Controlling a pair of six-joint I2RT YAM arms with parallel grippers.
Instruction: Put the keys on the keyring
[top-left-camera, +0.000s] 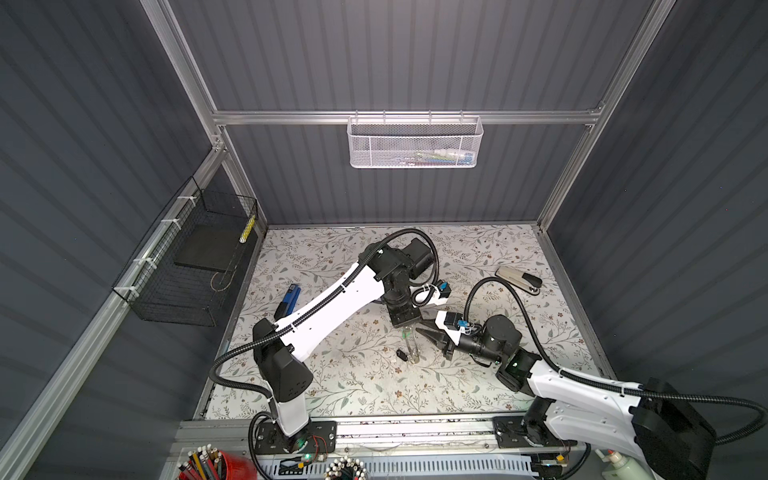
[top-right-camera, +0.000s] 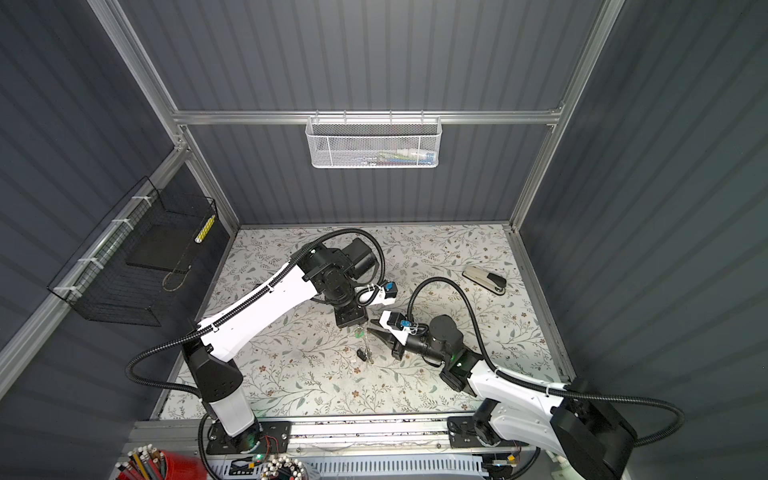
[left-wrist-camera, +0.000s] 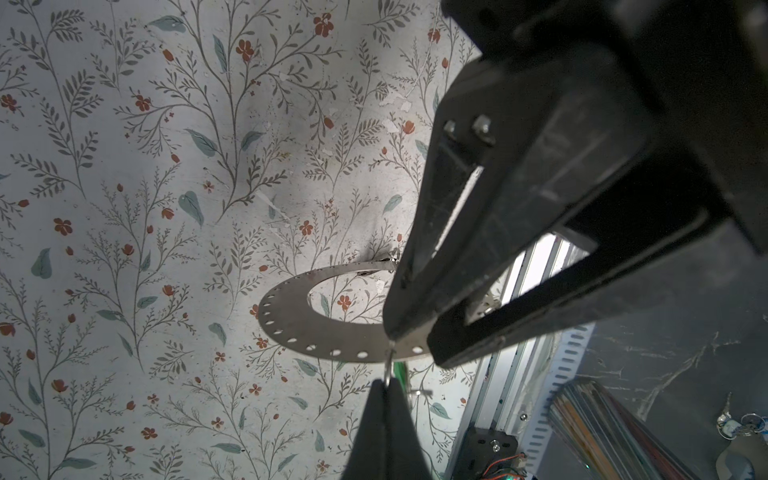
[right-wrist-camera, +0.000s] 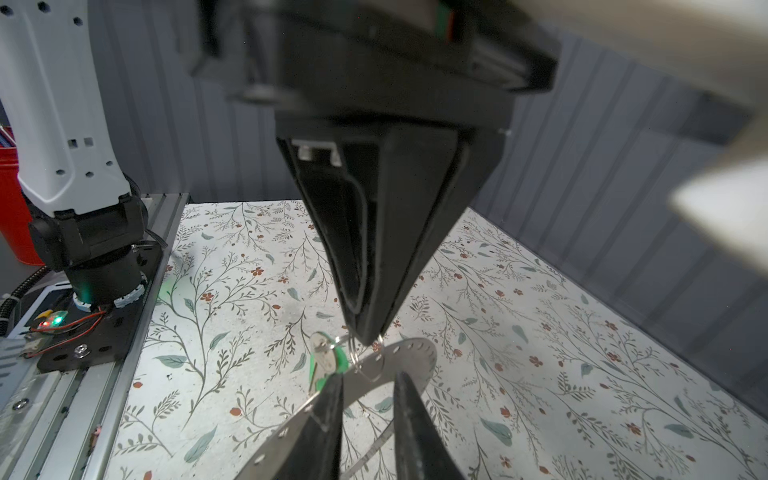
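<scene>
The left end effector (right-wrist-camera: 368, 338) is pointing down over the middle of the counter (top-left-camera: 353, 386). Its fingers are pressing fully together on a thin wire loop at the rim of the keyring (left-wrist-camera: 291, 320) and are holding it tilted above the counter.

The right end effector (right-wrist-camera: 369, 379) is reaching in from the right. Its fingers are standing a little apart, one on each side of the keyring's flat band, and nothing is clearly clamped between them.

The green tag (right-wrist-camera: 332, 361) is hanging on a thin wire loop (right-wrist-camera: 352, 348) at the keyring's rim, just beside the left end effector's tip, and it is a little apart from the right fingers. Whether the loop is passing through a rim hole, I cannot tell.

The black key (top-left-camera: 401, 355) is lying on the counter below the keyring, apart from both end effectors.
</scene>
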